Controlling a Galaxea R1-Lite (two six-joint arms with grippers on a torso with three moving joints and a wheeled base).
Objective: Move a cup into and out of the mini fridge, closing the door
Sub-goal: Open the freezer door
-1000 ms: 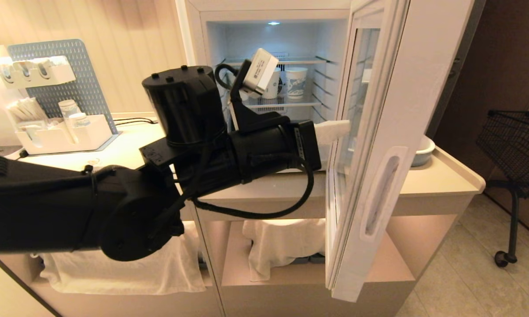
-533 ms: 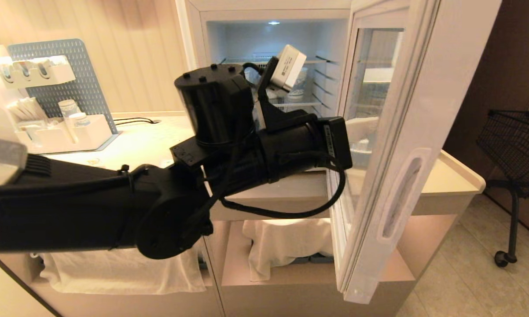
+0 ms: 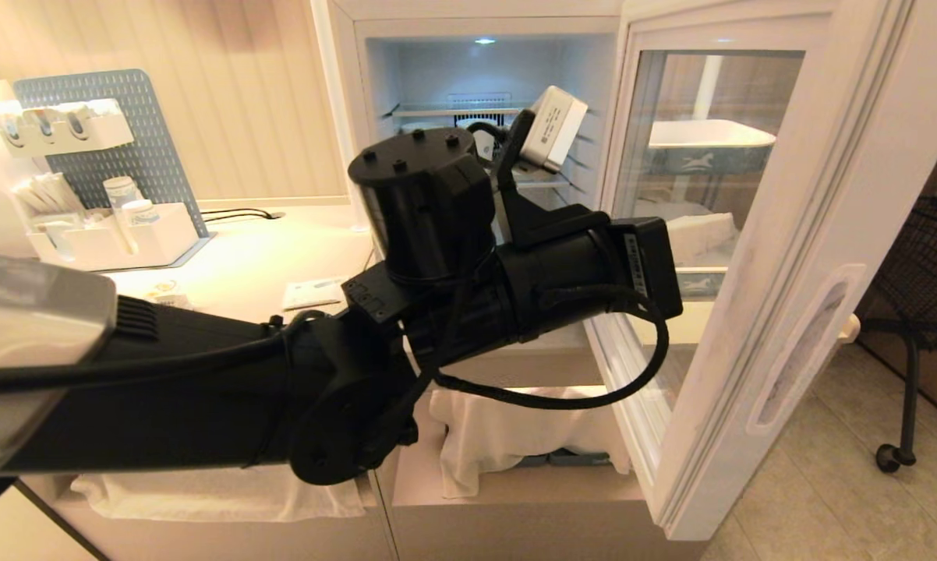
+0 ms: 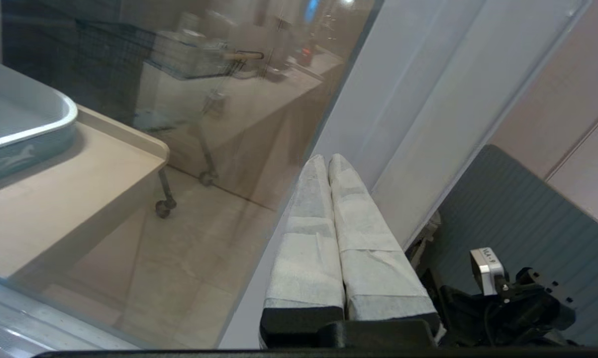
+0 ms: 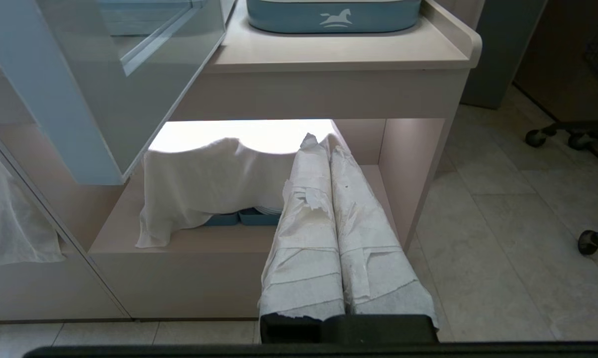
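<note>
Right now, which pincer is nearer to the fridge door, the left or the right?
Left. The left pincer, shut, is right at the inner side of the door, by its glass. The right pincer, also shut, hangs lower, facing the shelf under the counter.

It looked like a café or drinks-service corner: a beige counter [image 3: 227, 265] carried a glass-doored mini fridge [image 3: 468, 70], a pegboard organiser [image 3: 86, 156] at the upper left held cups, and a wheeled wire basket [image 3: 924, 257] stood at the right edge.
</note>
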